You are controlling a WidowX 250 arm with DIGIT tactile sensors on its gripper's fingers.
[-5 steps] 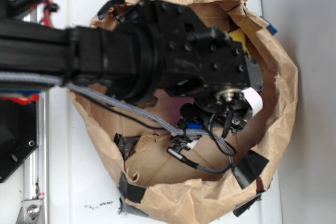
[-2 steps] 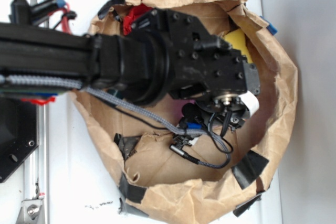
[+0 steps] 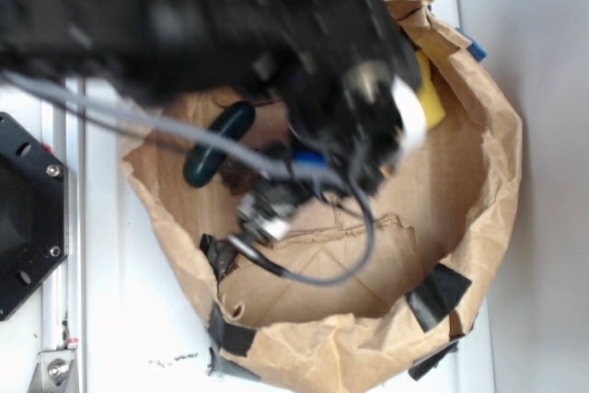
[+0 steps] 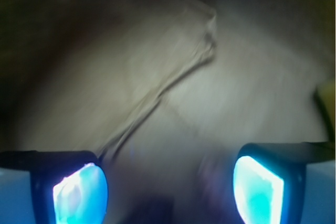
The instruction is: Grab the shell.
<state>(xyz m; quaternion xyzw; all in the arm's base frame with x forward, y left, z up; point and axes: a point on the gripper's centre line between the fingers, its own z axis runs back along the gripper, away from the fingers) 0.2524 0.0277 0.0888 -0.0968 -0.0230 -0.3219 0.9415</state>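
brown paper nest (image 3: 497, 181) under the gripper (image 4: 168, 182), fingers apart and empty; with the shell unseen, it may close on paper.

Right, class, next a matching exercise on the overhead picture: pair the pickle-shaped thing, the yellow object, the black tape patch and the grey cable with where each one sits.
Things:
1. green pickle-shaped thing
2. yellow object
3. black tape patch
4. grey cable

Places:
A. lower right, on the brown paper wall
B. upper right, against the wall
C. left side of the paper floor
D. looping across the lower middle of the floor

Pairs: 1-C, 2-B, 3-A, 4-D.
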